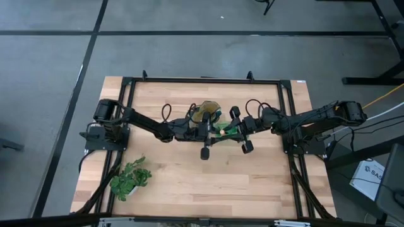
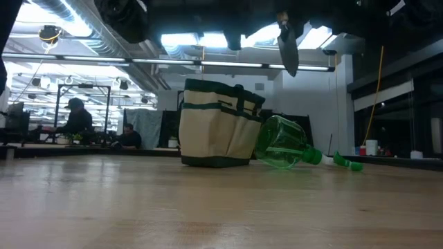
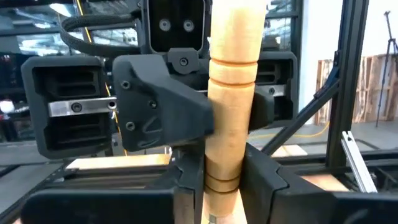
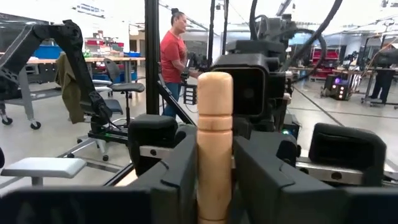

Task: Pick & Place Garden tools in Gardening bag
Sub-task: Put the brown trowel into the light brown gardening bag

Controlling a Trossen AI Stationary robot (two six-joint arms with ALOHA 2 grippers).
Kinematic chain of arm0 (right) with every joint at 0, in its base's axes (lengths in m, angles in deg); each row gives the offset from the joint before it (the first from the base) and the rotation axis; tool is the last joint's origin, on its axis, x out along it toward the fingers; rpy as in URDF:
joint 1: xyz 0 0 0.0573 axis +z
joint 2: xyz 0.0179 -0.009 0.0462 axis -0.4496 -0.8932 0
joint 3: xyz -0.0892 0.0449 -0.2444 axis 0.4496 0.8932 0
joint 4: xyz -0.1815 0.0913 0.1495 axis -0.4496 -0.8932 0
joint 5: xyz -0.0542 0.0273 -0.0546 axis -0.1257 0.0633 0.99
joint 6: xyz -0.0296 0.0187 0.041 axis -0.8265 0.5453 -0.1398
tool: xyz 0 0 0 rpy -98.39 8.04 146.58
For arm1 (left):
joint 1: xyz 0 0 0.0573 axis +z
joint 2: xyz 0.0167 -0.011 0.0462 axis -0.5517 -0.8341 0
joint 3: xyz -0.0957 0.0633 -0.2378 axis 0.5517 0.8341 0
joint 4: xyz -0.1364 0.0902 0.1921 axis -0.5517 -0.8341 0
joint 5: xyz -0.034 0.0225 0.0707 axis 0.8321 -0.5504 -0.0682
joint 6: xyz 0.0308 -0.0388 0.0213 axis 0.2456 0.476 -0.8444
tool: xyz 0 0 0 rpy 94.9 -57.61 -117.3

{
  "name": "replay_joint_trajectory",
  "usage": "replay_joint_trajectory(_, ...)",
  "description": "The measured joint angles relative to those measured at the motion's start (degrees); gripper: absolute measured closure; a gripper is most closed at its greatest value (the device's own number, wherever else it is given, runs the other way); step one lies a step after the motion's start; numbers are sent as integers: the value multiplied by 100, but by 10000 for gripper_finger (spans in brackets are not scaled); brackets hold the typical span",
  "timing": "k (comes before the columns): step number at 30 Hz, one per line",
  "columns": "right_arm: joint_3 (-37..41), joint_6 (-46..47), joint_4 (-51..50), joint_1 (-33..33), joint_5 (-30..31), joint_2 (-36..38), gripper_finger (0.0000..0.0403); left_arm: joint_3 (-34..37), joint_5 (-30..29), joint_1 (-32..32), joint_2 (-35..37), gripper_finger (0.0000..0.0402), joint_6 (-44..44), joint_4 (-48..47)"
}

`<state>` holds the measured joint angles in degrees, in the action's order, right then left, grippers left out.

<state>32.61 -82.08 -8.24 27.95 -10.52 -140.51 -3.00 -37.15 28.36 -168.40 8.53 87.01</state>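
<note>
High view: the left gripper [image 1: 213,131] and the right gripper [image 1: 235,130] are meeting nose to nose over the middle of the surface [image 1: 189,189], just beside the gardening bag [image 1: 205,113].
Left gripper: in the left wrist view its fingers [image 3: 183,186] are pressing on both sides of the wooden handle [image 3: 231,93] of a tool, so it is gripping that handle.
Right gripper: in the right wrist view its fingers [image 4: 180,174] are around the same wooden handle [image 4: 214,106], whose rounded end is sticking out past them; it is opening to let go of it.
Blade: in the low view a dark pointed blade [image 2: 287,45] is hanging point-down from above, over the spray bottle [image 2: 282,143]; whether it is joined to the wooden handle cannot be told.
Gardening bag: it is standing upright [image 2: 218,128] on the surface with its mouth open upward and the tan lining showing from above; what is lying inside cannot be made out.
Spray bottle: the translucent green bottle is lying on its side outside the bag, touching the bag's lower side, neck pointing away from it.
Plant: the leafy plant in a white pot is standing near the surface's front left corner, well apart from the bag.
</note>
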Motion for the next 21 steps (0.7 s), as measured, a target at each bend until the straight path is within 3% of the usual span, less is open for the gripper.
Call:
replay_joint_trajectory(7,-11,44,-277,-2,592,7,237,9,-674,-56,920,338,-456,-1776)
replay_joint_trajectory(10,-5,59,-379,-4,679,-1,226,36,-933,-101,1340,338,-820,-2110)
replay_joint_trajectory(15,4,45,-373,-84,664,0,223,725,-1099,-51,2137,338,-955,-1804)
replay_joint_trajectory(21,4,17,-384,-348,955,0,222,2128,-1097,265,2708,338,-686,21)
